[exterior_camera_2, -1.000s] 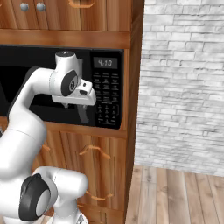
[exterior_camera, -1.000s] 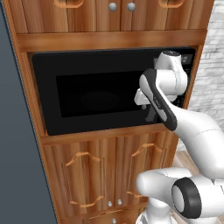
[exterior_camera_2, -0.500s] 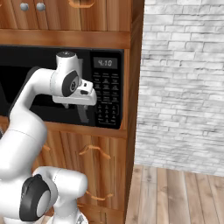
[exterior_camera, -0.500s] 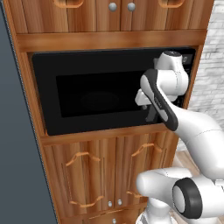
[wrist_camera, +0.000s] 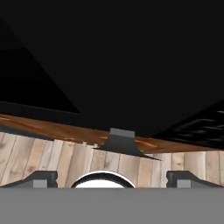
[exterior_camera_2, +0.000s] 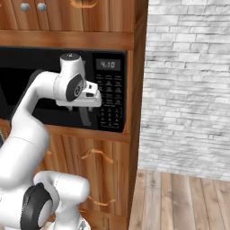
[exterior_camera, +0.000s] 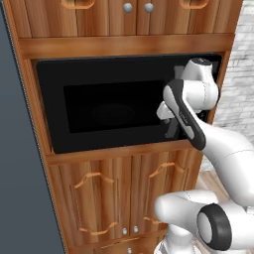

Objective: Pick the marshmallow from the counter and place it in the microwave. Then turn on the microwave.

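End effector [wrist_camera: 111, 178] fingers are standing spread wide, gripping nothing, hanging right before the microwave [exterior_camera: 114, 104], whose dark door is sitting shut beside the keypad [exterior_camera_2: 111, 101] in the wooden cabinet [exterior_camera: 124, 44].

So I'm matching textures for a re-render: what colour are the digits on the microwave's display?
Pale grey-white on black, on the microwave's display, clearest in the right base view.

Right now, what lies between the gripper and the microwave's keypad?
Nothing: in the right base view the open gripper hangs beside the keypad of the microwave, over the door handle.
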You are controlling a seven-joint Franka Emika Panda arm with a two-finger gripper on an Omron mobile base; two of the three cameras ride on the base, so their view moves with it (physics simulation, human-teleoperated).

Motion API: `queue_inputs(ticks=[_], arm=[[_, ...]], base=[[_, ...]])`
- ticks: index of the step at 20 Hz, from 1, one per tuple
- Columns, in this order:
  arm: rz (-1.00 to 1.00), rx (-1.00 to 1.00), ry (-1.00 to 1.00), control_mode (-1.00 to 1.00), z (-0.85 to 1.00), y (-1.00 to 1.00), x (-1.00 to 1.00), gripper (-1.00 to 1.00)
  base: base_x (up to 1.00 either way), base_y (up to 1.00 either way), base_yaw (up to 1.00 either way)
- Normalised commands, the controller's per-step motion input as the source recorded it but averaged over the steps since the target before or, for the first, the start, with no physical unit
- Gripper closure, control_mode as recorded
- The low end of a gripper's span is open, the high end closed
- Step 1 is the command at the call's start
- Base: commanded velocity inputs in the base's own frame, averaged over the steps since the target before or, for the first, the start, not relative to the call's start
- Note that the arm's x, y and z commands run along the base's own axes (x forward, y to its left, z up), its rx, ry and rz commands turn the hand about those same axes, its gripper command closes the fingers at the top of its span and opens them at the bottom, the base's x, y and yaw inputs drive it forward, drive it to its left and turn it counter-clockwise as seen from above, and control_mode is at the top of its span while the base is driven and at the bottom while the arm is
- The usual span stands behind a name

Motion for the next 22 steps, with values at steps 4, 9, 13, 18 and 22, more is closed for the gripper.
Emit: queue_inputs(ticks=[4,9,13,18,22], arm=[[0.04,0.0,-0.13,-1.0,0.0,-0.07,0.0,-1.0],[0.01,0.0,-0.16,-1.0,0.0,-0.03,0.0,-1.0],[0.0,0.0,-0.12,-1.0,0.02,0.0,0.02,-1.0],[-0.02,0.0,-0.08,-1.0,0.06,0.0,0.02,-1.0],[-0.04,0.0,-0.06,-1.0,0.13,0.0,0.01,-1.0]], base=[[0.0,0.0,0.0],[0.0,0.0,0.0],[0.0,0.0,0.0],[0.0,0.0,0.0],[0.0,0.0,0.0]])
